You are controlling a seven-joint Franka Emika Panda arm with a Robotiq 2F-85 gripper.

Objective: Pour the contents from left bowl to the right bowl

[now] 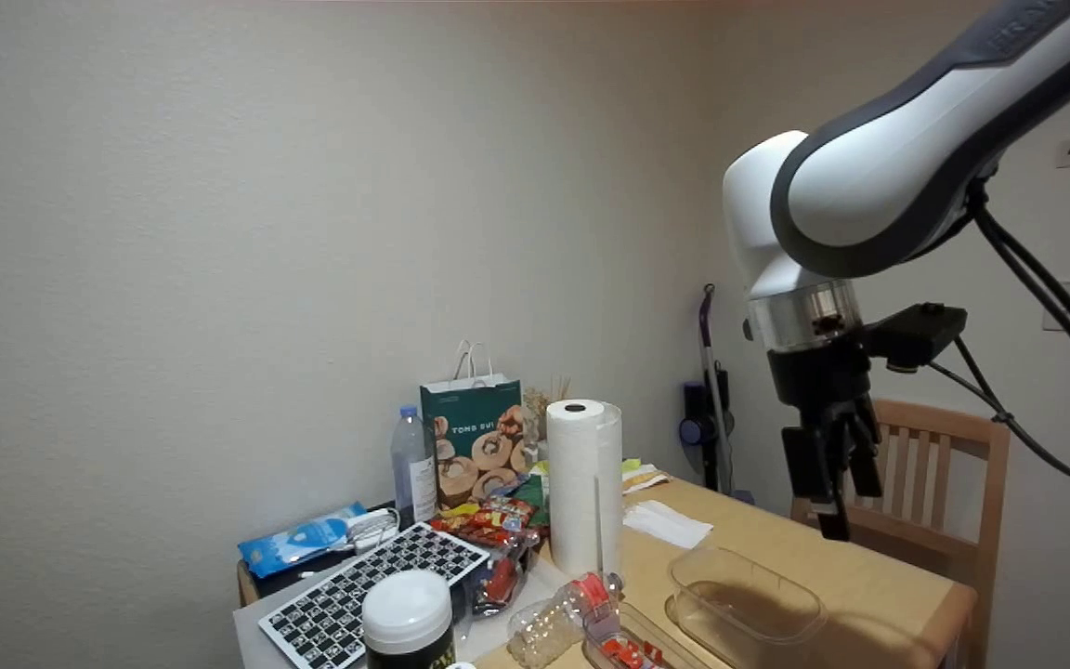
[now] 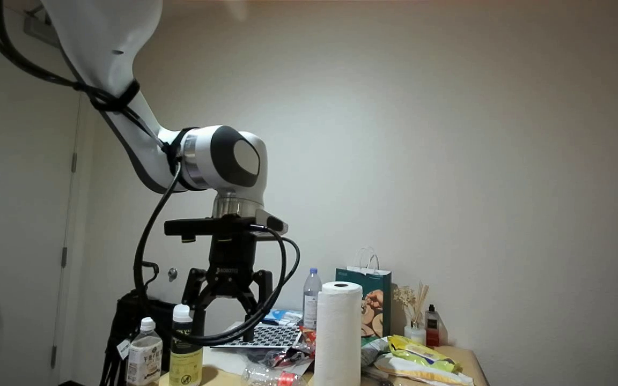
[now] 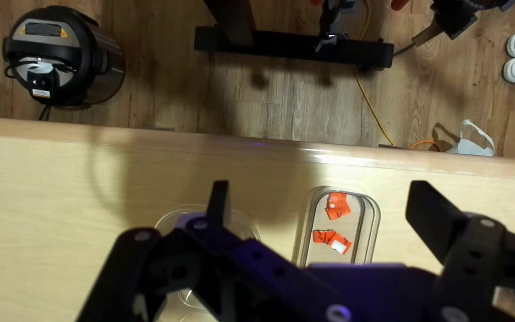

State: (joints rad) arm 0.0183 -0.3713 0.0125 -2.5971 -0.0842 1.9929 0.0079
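A clear rectangular container [image 3: 370, 228] holds red packets [image 3: 338, 203] and stands on the table below my gripper. In an exterior view this container [image 1: 674, 645] is cut by the bottom edge, with red packets [image 1: 632, 654] in it. A second clear container [image 1: 749, 595], seemingly empty, stands beside it; in the wrist view it [image 3: 172, 220] is mostly hidden behind a finger. My gripper [image 3: 321, 195] is open with nothing between its fingers. It hangs well above the table in both exterior views [image 1: 840, 506] [image 2: 223, 328]. The containers are not visible in one of the exterior views.
A paper towel roll [image 1: 577, 492] stands by the containers, with a clear plastic bottle [image 1: 549, 632] lying near. A white-lidded jar [image 1: 407, 613], a checkered board [image 1: 377, 595], snack bags [image 1: 498, 520] and a green paper bag [image 1: 472, 437] crowd one side. Several bottles [image 2: 185, 359] [image 2: 144, 356] stand upright.
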